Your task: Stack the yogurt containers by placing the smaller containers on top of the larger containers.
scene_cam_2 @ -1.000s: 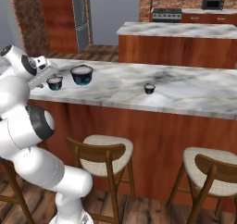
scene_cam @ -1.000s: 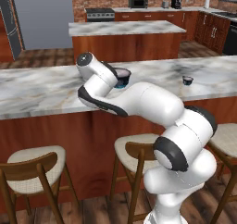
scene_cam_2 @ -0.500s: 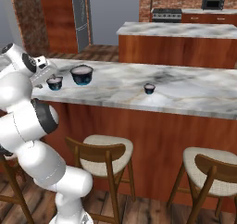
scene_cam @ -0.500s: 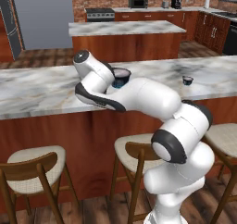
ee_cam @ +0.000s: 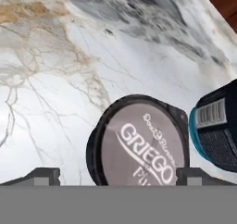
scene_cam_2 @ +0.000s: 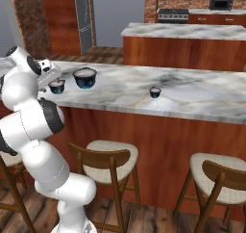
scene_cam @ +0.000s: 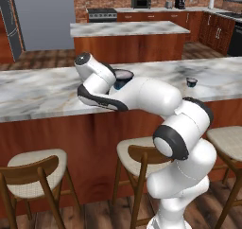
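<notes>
A: Marble-patterned table point(scene_cam_2: 192, 95), white with grey veins and a wood-panelled front. Three tapered round tubs are seen on it, dark with blue lower parts and pale grey lids.

B: Placement?

A: Widest tub point(scene_cam_2: 85, 77) is set near the table's left end; middle-sized tub point(scene_cam_2: 56, 86) is just beside it, toward the front edge. Tiniest tub point(scene_cam_2: 154, 92) is well apart, mid-table. Nothing is stacked.

B: Gripper?

A: Gripper point(ee_cam: 118, 176) is spread wide, nothing grasped, one fingertip either side of the middle-sized tub's lid, printed "GRIEGO". The widest tub's barcoded side is seen close beside it.

B: Surroundings?

A: Wooden stools point(scene_cam_2: 108, 160) with pale cushions are lined along the table's front. A second marble island point(scene_cam: 127, 29) is seen behind.
</notes>
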Available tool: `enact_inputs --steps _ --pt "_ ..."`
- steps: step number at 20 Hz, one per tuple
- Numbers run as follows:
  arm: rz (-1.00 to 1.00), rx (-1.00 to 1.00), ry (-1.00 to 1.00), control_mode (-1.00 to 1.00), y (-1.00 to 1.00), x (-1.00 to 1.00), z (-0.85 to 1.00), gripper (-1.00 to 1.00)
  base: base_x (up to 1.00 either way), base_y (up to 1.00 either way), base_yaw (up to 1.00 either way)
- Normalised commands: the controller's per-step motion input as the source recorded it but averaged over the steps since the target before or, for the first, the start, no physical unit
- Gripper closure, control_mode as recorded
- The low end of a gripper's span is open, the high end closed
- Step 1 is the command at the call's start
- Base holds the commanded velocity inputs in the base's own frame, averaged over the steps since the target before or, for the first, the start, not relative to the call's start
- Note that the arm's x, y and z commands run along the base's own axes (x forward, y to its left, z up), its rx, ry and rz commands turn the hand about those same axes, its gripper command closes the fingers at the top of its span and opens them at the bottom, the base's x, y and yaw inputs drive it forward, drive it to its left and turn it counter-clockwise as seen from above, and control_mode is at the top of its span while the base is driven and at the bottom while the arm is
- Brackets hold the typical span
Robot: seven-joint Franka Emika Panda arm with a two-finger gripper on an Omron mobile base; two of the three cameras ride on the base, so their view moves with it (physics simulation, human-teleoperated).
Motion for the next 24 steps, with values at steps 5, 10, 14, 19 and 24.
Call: enact_inputs --steps 5,10,14,19,24 --pt "0.00 0.00 0.00 -1.00 0.00 0.06 -0.13 -1.00 0.00 0.00 0.00" --pt "0.00 0.00 0.00 -1.00 -0.03 0.01 -0.12 -1.00 0.00 0.00 0.00" --pt "0.00 0.00 0.00 -1.00 -0.09 0.00 -0.13 1.00 0.00 0.00 0.00" --pt "0.00 0.00 0.00 -1.00 -0.22 0.00 -0.17 1.00 0.00 0.00 0.00" --pt "0.00 0.00 0.00 -1.00 -0.32 0.00 -0.27 1.00 0.00 0.00 0.00"
